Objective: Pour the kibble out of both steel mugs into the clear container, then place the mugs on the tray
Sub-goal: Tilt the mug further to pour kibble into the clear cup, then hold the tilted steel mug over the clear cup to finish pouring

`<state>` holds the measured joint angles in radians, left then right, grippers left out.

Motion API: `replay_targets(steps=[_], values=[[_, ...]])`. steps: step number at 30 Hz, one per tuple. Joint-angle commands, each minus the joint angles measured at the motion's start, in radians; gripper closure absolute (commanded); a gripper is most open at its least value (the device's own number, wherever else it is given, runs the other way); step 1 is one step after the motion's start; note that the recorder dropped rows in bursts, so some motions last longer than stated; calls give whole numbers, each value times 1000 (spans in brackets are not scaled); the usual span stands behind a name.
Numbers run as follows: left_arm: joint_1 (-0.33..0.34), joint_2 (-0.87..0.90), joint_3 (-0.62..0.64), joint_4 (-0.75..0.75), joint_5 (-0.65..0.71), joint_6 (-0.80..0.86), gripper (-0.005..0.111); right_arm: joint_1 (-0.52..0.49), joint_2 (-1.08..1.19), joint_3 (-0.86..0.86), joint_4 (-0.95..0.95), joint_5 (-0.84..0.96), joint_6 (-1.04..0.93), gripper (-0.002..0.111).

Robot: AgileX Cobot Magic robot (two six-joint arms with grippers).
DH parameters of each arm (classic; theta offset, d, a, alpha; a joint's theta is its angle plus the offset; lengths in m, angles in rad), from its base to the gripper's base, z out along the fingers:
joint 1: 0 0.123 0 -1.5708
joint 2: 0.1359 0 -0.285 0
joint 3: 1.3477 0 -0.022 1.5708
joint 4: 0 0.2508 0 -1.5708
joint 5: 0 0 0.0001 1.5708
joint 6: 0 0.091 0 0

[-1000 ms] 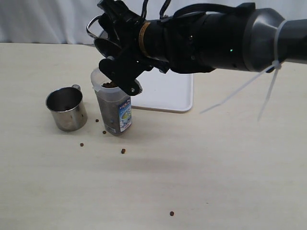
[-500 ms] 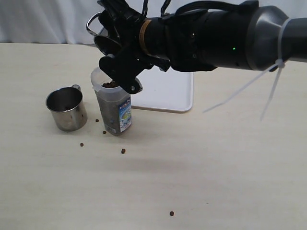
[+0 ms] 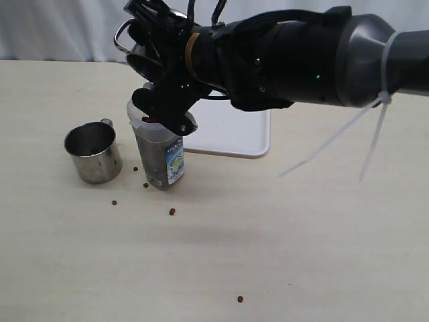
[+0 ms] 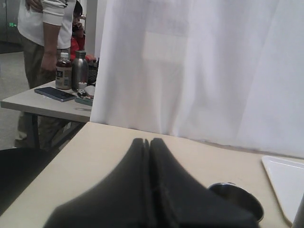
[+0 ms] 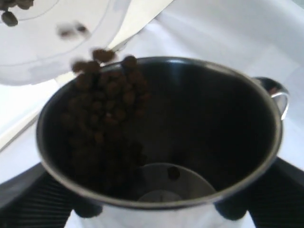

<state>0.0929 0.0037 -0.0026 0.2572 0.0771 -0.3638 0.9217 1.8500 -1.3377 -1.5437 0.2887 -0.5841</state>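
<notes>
Pour stage: my right tool (image 3: 163,86) is gripping tilted mug (image 5: 161,142), pouring kibble (image 5: 102,95) into clear container (image 3: 157,157) | other mug (image 3: 94,153) empty | tray (image 3: 234,134) awaiting both | left tool (image 4: 149,190) closed.

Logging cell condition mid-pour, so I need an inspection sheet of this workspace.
Surface: beige table, stray kibble pellets scattered.
Job's things: clear container upright, partly filled; tilted steel mug pouring kibble over it; second mug upright beside it, looks empty; tray bare where visible.
Clutter: nothing seen.
Claws: right claw grips that mug; left claw shut, empty.
Cables: black cables above right wrist; white zip ties on arm.
Surroundings: white curtain; person at side table beyond.
</notes>
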Motion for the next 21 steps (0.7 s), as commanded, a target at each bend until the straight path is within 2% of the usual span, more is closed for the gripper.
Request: replay_targets(steps=[1, 11, 21], values=[[0, -4, 3, 2, -7, -3, 107, 12, -13, -10, -19, 5, -9, 103], [0, -4, 3, 2, -4, -3, 107, 12, -13, -10, -118, 19, -23, 103], [0, -4, 3, 2, -4, -3, 107, 12, -13, -10, -127, -11, -8, 103]])
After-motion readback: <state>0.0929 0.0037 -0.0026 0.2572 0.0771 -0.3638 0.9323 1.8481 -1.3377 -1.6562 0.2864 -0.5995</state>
